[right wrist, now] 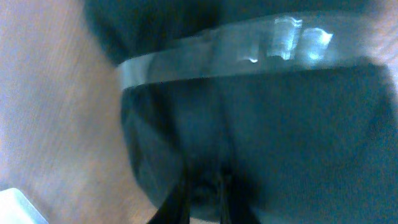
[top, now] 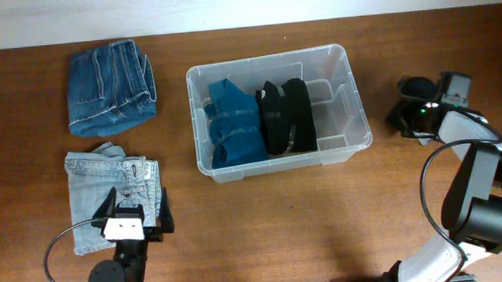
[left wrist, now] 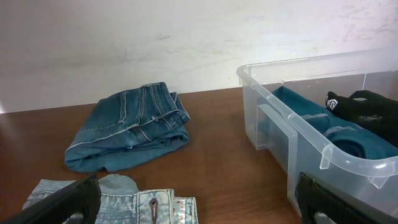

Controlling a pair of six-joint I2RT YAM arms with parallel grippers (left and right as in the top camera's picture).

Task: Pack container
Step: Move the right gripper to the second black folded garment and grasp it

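The container (top: 360, 112), a clear plastic tub, stands mid-table and holds a folded teal garment (top: 232, 125) and a black garment (top: 285, 115). It also shows at the right of the left wrist view (left wrist: 292, 115). My left gripper (top: 138, 214) is open and empty, well above the folded light denim jeans (top: 102, 184), with its fingers at either side of them in the left wrist view (left wrist: 199, 205). My right gripper (top: 407, 112) is right of the tub. In the blurred right wrist view its fingers (right wrist: 205, 193) pinch a dark garment (right wrist: 261, 137) lying on the table (top: 416, 87).
Folded dark blue jeans (top: 111, 87) lie at the back left, also in the left wrist view (left wrist: 130, 127). A pale wall runs along the table's far edge. Bare wood lies in front of the tub.
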